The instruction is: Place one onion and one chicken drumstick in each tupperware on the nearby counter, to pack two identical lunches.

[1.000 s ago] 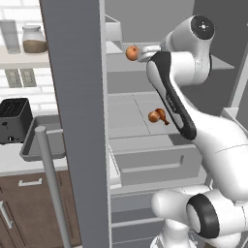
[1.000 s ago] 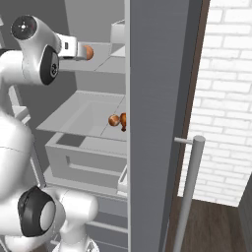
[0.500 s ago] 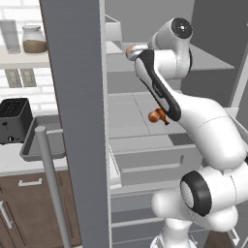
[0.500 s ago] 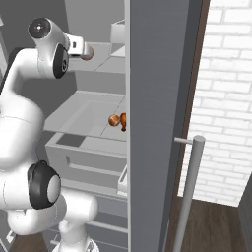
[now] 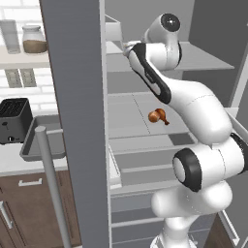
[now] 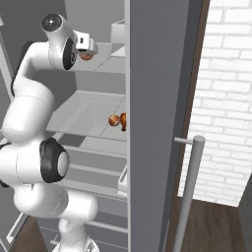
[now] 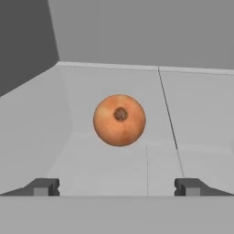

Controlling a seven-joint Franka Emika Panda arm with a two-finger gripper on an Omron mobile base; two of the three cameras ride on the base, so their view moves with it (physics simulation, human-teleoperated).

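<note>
On the upper fridge shelf, onion (image 7: 119, 120) sits centred ahead of the gripper (image 7: 117, 186), apart from both fingertips (image 7: 45, 186), stem end facing the camera. Jaws spread wide, nothing between them. From the right base view the onion (image 6: 87, 55) is just beyond the hand, partly hidden by it. One shelf lower lies a chicken drumstick (image 5: 158, 116), well below the gripper. Left of the fridge door, a grey tupperware (image 5: 36, 140) rests on the counter (image 5: 14, 164) beside the black toaster (image 5: 13, 120); its contents probably none, view too oblique to confirm
</note>
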